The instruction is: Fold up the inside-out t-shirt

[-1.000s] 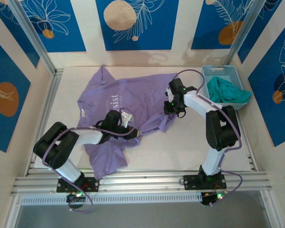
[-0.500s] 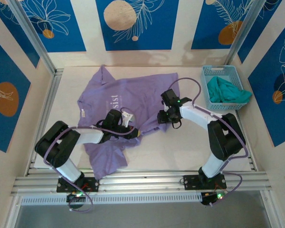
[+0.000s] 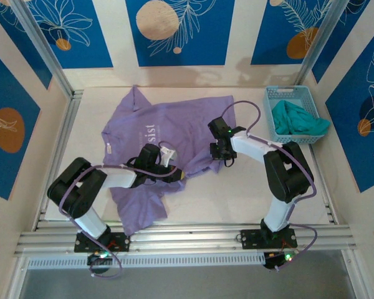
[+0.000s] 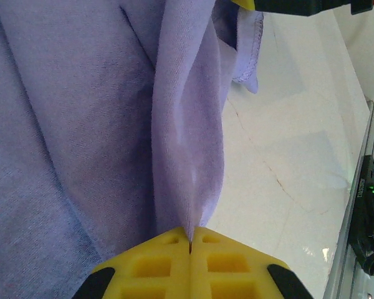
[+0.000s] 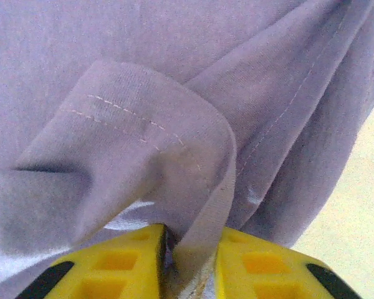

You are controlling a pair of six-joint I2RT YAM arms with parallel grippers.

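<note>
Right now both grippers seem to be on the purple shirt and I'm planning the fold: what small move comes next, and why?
Probably finish closing the right gripper, then lift both a little and draw them apart to spread the cloth. The left gripper is shut on a pinched fold of the t-shirt, the right gripper is closing on a stitched hem, and the shirt lies bunched between them.

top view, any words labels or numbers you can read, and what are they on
"sist": white letters on the chest of the lavender t-shirt; any further letters cannot be made out.
Small white tag at the shirt's left edge: too small to read.
Wrist views: plain fabric, no text.
</note>
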